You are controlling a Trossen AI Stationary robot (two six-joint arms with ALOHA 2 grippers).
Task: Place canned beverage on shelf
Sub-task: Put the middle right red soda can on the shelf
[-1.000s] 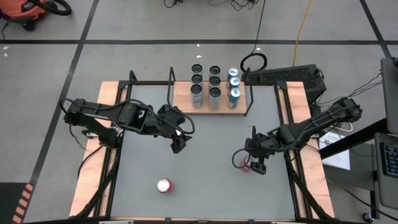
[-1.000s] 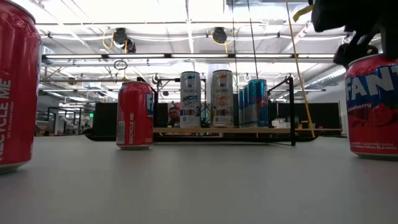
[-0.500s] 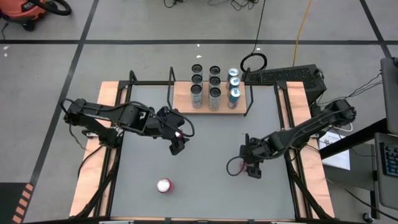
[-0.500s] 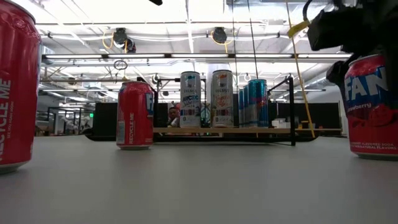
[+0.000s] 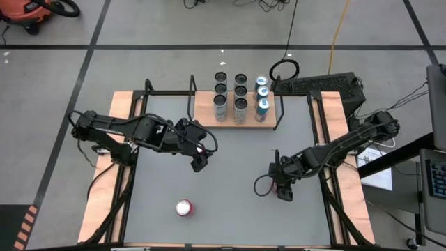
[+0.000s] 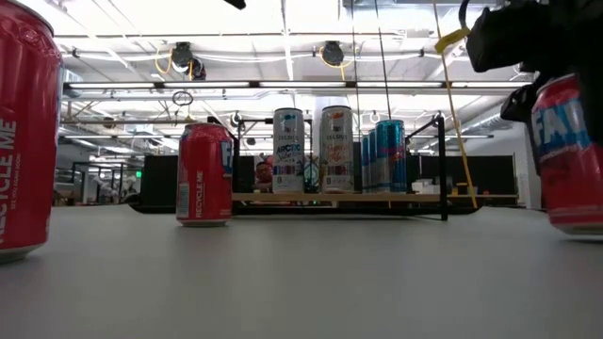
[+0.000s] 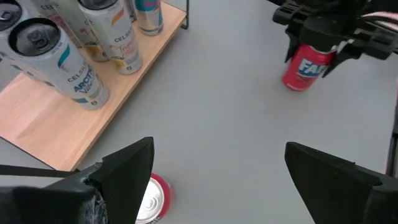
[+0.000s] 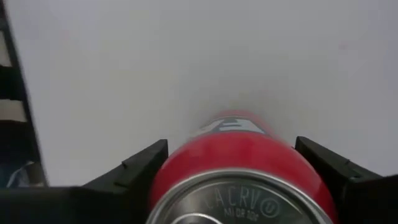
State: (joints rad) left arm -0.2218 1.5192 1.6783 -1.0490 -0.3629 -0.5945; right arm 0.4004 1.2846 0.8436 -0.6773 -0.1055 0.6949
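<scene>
Right tool (image 8: 231, 180) straddles red can (image 8: 235, 163); high view hides it.

An orange vacuum (image 5: 31, 12) sits at the high view's upper left. A yellow cable (image 5: 339, 28) crosses the floor at upper right, ending near a black cable loop (image 5: 284, 70). Beside it lies what may be a keyboard (image 5: 324, 85). White papers (image 5: 376, 167) lie at right.
</scene>
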